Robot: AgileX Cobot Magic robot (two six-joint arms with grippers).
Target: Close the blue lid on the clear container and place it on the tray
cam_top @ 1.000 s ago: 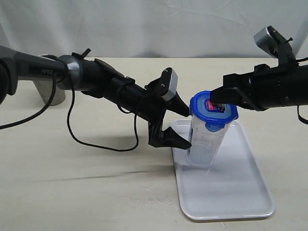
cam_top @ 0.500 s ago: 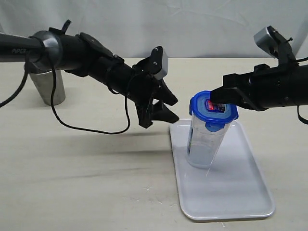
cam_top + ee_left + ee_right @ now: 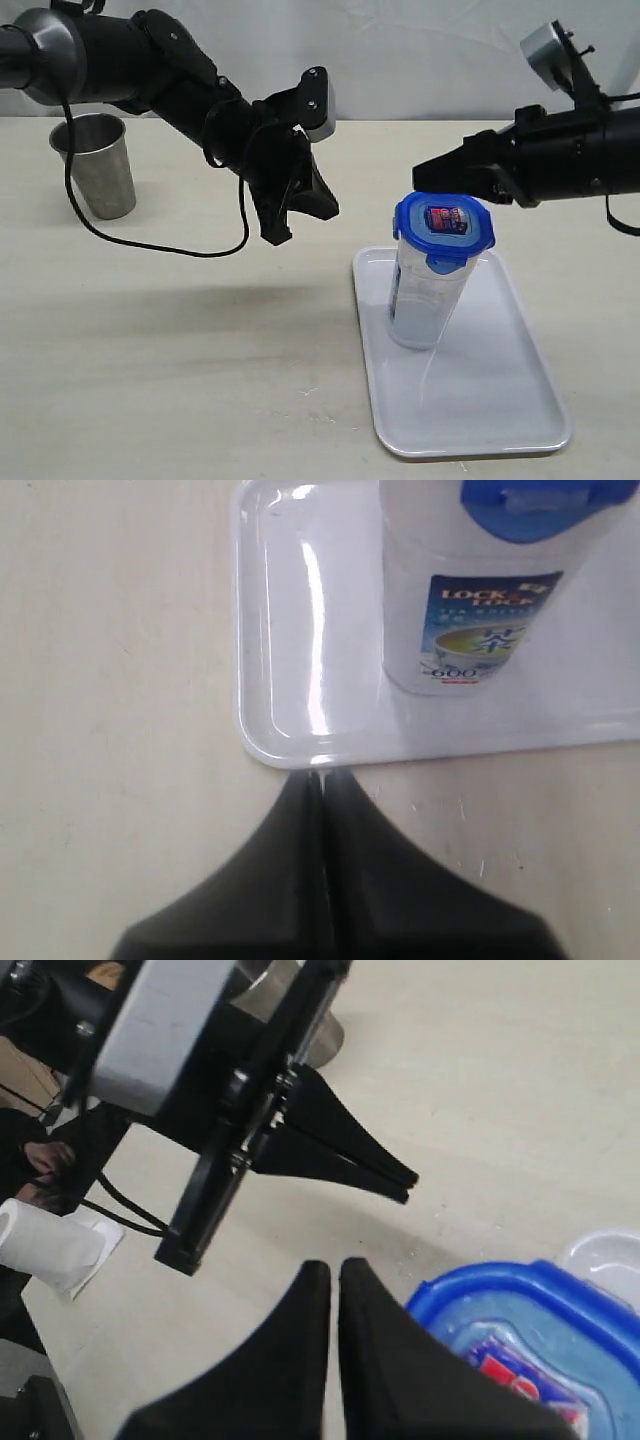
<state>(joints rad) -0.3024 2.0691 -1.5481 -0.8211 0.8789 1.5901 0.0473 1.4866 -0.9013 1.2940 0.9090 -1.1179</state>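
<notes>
The clear container (image 3: 422,300) stands upright on the tray (image 3: 500,410), with the blue lid (image 3: 445,228) seated on its top. My left gripper (image 3: 332,210) is shut and empty, held in the air to the left of the container and well apart from it. In the left wrist view its tips (image 3: 322,777) point at the tray's rim (image 3: 270,745), with the container (image 3: 470,610) and lid (image 3: 540,500) beyond. My right gripper (image 3: 416,172) is shut and empty, hovering just above and left of the lid. Its tips (image 3: 335,1265) sit beside the lid (image 3: 540,1305).
A steel cup (image 3: 97,165) stands at the far left of the table. The left arm's black cable (image 3: 150,245) loops down above the table. A white paper roll (image 3: 45,1245) lies off the table's side in the right wrist view.
My left gripper has pulled back up and to the left, away from the container, and closed. My right gripper has risen off the lid. The container has stayed on the tray.
</notes>
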